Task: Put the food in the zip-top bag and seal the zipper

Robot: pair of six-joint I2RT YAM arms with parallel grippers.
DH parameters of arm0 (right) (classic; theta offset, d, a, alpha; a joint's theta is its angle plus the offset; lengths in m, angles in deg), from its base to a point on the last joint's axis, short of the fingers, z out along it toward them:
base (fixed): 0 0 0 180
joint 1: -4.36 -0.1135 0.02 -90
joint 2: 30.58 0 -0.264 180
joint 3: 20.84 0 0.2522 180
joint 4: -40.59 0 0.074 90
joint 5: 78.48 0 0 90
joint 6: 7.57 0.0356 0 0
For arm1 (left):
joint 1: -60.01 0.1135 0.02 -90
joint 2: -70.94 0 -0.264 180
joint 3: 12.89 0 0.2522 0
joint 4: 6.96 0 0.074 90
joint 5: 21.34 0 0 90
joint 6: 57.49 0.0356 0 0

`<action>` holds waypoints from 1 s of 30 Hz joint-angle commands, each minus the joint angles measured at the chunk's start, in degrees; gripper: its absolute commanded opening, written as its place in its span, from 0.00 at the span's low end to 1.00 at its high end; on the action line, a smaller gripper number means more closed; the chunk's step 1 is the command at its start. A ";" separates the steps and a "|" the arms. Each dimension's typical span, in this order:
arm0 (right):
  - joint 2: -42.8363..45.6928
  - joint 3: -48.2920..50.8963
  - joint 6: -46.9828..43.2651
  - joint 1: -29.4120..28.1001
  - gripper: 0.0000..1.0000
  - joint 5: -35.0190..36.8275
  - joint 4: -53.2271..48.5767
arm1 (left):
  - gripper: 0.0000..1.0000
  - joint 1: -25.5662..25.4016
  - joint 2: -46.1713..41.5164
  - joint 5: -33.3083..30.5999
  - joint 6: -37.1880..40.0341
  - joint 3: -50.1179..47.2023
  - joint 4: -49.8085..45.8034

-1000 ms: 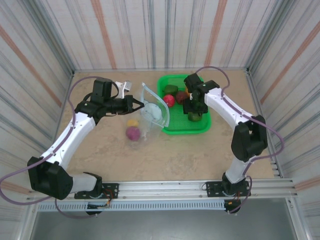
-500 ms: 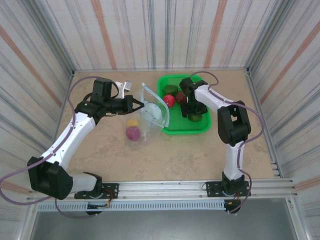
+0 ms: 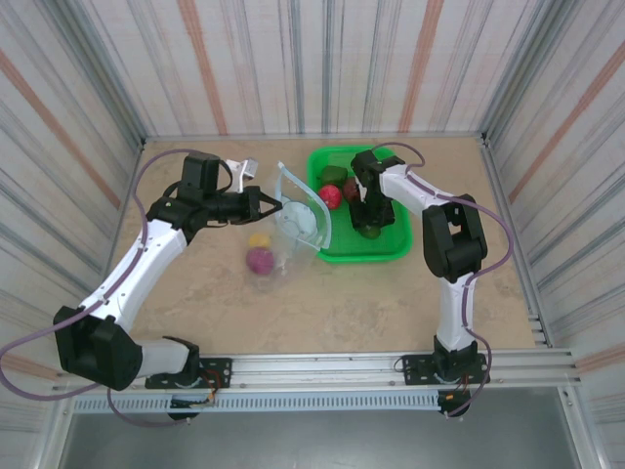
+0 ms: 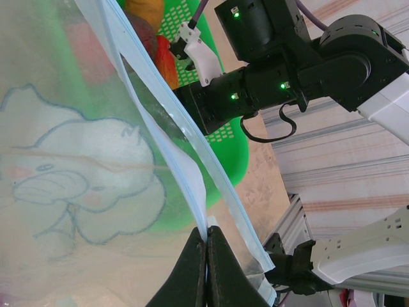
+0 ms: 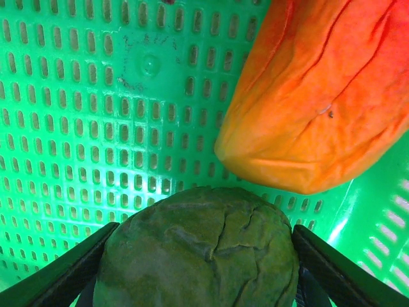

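My left gripper is shut on the mouth edge of the zip-top bag and holds it upright beside the basket. The pale blue zipper stands parted. My right gripper is down in the green basket, its fingers on both sides of a dark green food piece. An orange piece lies just beyond it. Red, dark maroon and green pieces sit in the basket. Yellow and magenta pieces lie by the bag's lower part; I cannot tell whether they are inside.
Striped walls close in the table on three sides. A small white-grey part is mounted on my left gripper. Bare tabletop stretches in front of the bag and basket.
My right gripper has moved down into the basket and now straddles the dark green piece; its elbow swung inward. My left gripper and the bag have stayed put.
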 commanded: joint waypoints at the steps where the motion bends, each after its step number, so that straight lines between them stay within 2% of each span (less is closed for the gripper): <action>1: -0.22 0.63 1.07 -0.05 0.57 -0.90 0.08 | 0.00 -0.29 -0.92 1.17 0.87 -0.05 0.03; 7: 5.24 1.91 2.54 -0.08 0.46 -1.55 0.95 | 0.00 -0.27 -0.94 1.09 0.84 -0.05 0.03; 12: 10.37 3.27 3.33 0.75 0.42 -2.84 1.48 | 0.00 -0.31 -0.98 1.19 0.87 -0.10 0.11; 19: 20.24 2.97 5.06 0.90 0.43 -6.21 0.72 | 0.00 -0.86 -0.94 1.23 0.99 -0.01 0.11; 23: 28.25 3.18 7.22 0.58 0.43 -11.53 3.97 | 0.00 -2.29 -0.53 1.39 2.14 0.88 -0.85; 26: 33.74 4.06 10.29 -0.89 0.43 -17.12 8.68 | 0.00 -3.70 -0.04 0.94 3.13 2.26 -2.98; 30: 36.79 3.20 12.08 -5.73 0.44 -20.18 11.07 | 0.00 -6.23 -0.79 -1.69 4.76 4.01 -6.20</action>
